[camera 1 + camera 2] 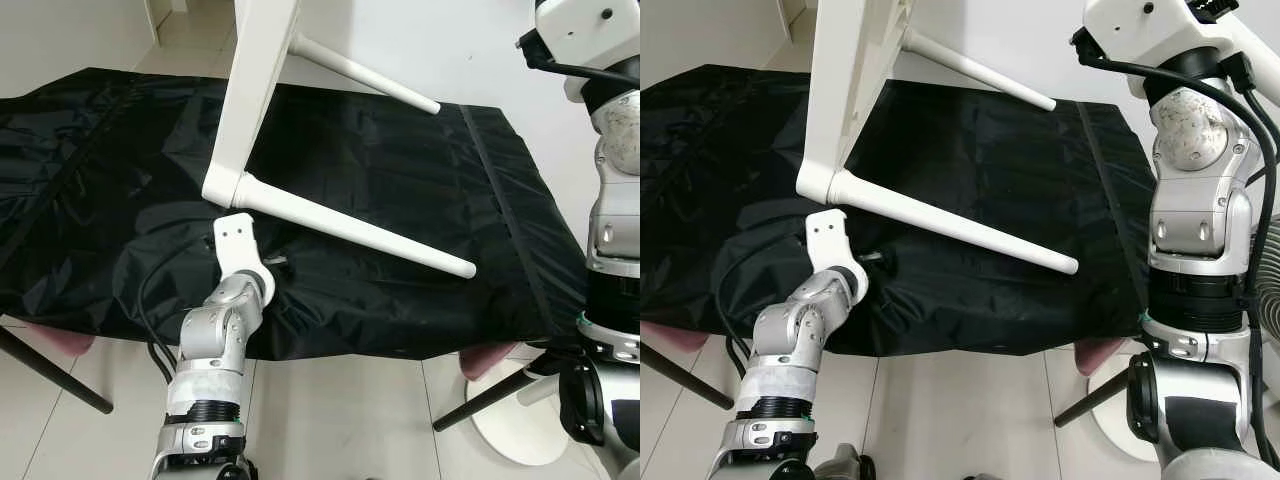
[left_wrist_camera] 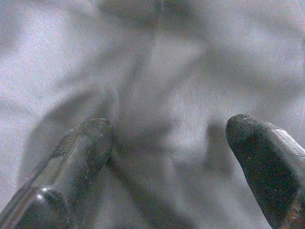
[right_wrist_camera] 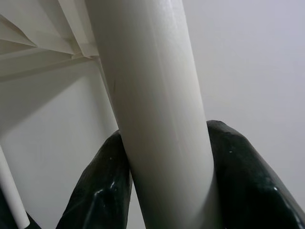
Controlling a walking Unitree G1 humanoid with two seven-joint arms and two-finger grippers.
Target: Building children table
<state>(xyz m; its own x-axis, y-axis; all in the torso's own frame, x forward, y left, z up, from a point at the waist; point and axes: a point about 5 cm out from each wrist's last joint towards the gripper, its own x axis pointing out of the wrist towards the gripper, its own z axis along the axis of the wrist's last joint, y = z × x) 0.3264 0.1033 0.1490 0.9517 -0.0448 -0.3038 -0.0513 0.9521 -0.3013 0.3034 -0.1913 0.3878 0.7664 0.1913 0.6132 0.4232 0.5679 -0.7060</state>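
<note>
At the bottom left of the left eye view, the left arm (image 1: pixel 212 365) is seen raised from the lower edge, its wrist bent down onto a black cloth (image 1: pixel 400 190) that covers a work surface across the middle of the frame. In the left wrist view, the left gripper (image 2: pixel 169 157) is pointed straight at the creased cloth, and its two black fingers (image 2: pixel 78 164) are held well apart with nothing between them.

Just above that wrist, in the centre left, the white children table (image 1: pixel 255 90) is seen tipped on its side, its top standing on edge. One fitted white leg (image 1: pixel 360 232) runs from the lower corner toward the lower right over the cloth; a second leg (image 1: pixel 365 73) juts toward the lower right, farther back.

In the right wrist view, the right gripper (image 3: pixel 167 176) is clamped around a thick white table leg (image 3: pixel 152 95), a black finger pressed on each side. The right arm (image 1: pixel 1195 220) is seen tall along the right edge of the right eye view.

No containers can be made out. Pale floor (image 1: pixel 330 420) is seen below the cloth.
</note>
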